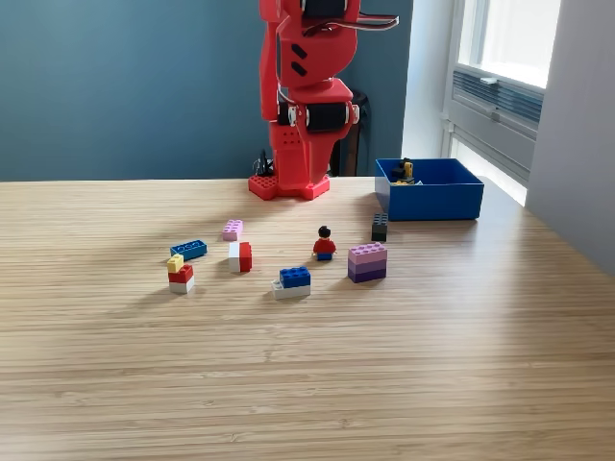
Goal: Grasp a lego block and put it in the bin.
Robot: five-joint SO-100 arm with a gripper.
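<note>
Several lego blocks lie on the wooden table: a flat blue one [188, 249], a pink one [232, 230], a white-and-red one [240, 256], a yellow-red-white stack [180, 273], a blue-and-white one [292, 281], a purple stack [367, 261] and a black one [380, 227]. The blue bin [430, 189] stands at the back right with small yellow and black pieces [405, 171] inside. The red arm is folded over its base at the back centre. My gripper [309, 182] hangs down in front of the base, far from every block; its jaws blend into the red base.
A small minifigure [324, 244] with a red torso stands among the blocks. A window sill and wall run along the exterior view's right side. Bare table stretches across the whole front.
</note>
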